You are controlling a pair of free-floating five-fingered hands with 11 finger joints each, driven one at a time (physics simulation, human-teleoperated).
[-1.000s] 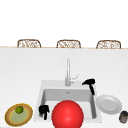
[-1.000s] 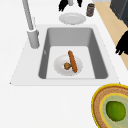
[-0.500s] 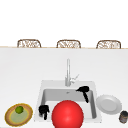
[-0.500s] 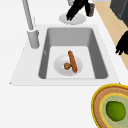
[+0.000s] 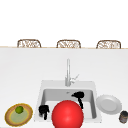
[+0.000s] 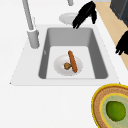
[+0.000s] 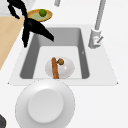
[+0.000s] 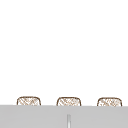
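Right hand (image 5: 79,96) hangs over the sink (image 6: 98,60), fingers loosely straight, holding nothing.
The sausage (image 6: 72,61) on the small plate (image 6: 60,70) at the basin's centre looks light, soft, slippery; best pinched mid-length.

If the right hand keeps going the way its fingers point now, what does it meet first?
The right hand hangs over the sink, fingers slanting down into the basin. Most likely it would meet the small plate holding the sausage, though depth is unclear and it might reach the basin floor first.
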